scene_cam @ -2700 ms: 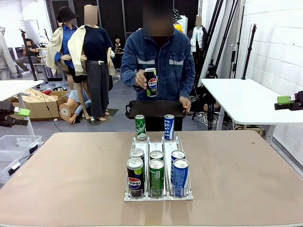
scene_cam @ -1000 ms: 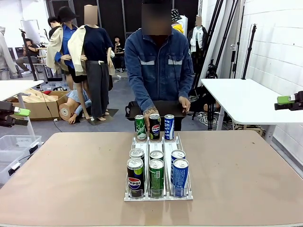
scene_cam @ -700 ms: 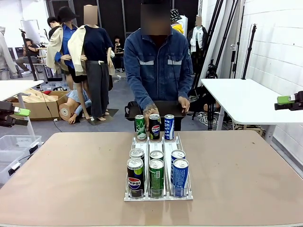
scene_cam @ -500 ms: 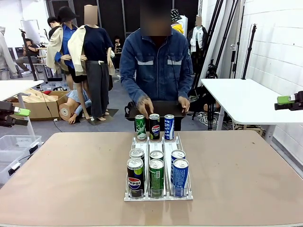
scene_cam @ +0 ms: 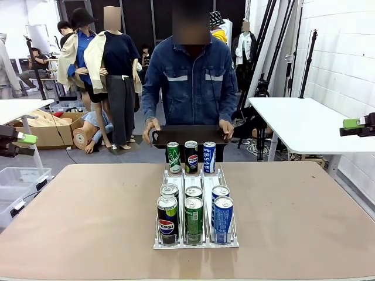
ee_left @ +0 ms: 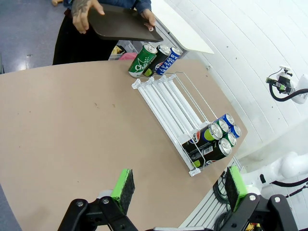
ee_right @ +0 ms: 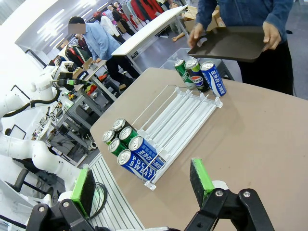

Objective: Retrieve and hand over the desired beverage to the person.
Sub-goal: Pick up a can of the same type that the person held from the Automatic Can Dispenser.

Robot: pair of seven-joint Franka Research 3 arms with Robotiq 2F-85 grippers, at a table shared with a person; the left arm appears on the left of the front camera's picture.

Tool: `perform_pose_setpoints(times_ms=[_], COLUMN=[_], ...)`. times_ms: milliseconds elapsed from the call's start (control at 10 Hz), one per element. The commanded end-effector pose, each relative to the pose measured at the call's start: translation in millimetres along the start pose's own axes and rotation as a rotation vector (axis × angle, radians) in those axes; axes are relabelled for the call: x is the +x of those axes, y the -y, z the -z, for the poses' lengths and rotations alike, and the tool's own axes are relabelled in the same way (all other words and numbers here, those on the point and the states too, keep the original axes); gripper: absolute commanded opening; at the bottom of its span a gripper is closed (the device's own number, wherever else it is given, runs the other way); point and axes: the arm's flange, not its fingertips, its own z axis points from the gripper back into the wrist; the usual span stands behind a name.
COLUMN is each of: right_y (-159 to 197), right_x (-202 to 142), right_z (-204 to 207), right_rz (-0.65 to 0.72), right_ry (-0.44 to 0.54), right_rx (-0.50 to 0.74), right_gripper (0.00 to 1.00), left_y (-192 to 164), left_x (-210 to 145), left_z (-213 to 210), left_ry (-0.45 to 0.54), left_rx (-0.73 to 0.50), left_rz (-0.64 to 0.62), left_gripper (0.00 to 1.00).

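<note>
The person (scene_cam: pixel 193 76), in a blue denim jacket, stands at the far edge holding a black tray (scene_cam: pixel 188 134) with both hands. A clear wire rack (scene_cam: pixel 194 178) lies mid-table. At its far end stand a green can (scene_cam: pixel 174 157), a black Pepsi can (scene_cam: pixel 191 157) and a blue Pocari can (scene_cam: pixel 209 157). Several more cans fill its near end, fronted by a Pepsi (scene_cam: pixel 167 219), a green can (scene_cam: pixel 194 219) and a blue can (scene_cam: pixel 223 219). My left gripper (ee_left: pixel 179 185) is open off the table's left side. My right gripper (ee_right: pixel 142 185) is open off the right side. Both hold nothing.
In the front view my left gripper (scene_cam: pixel 20 139) hovers past the table's left edge and my right gripper (scene_cam: pixel 356 124) past the right one. A white table (scene_cam: pixel 304 126) stands at the back right. Bare tabletop (scene_cam: pixel 88 216) flanks the rack.
The person set the Pepsi can down between the green and blue cans at the rack's far end, then returned that hand to the tray. Neither arm has moved.
</note>
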Motion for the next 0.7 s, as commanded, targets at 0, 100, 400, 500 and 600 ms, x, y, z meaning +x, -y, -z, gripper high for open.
perform_pose_setpoints(times_ms=[0, 100, 400, 500, 600], right_y=[0, 0, 0, 0, 0], right_x=[0, 0, 0, 0, 0], right_z=[0, 0, 0, 0, 0], right_rz=[-0.002, -0.002, -0.002, -0.002, -0.002], right_ry=[0.002, 0.002, 0.002, 0.002, 0.002], right_rx=[0.006, 0.006, 0.006, 0.006, 0.006], right_gripper=[1.00, 1.00, 1.00, 1.00, 1.00], left_y=[0, 0, 0, 9, 22], left_x=[-1, -1, 0, 2, 3], left_z=[-2, -2, 0, 11, 23], left_ry=[0.005, 0.005, 0.000, -0.034, -0.075], left_rx=[-0.007, -0.007, 0.000, -0.042, -0.045], left_rz=[0.001, 0.001, 0.000, -0.003, -0.012], left_gripper=[1.00, 1.00, 1.00, 1.00, 1.00])
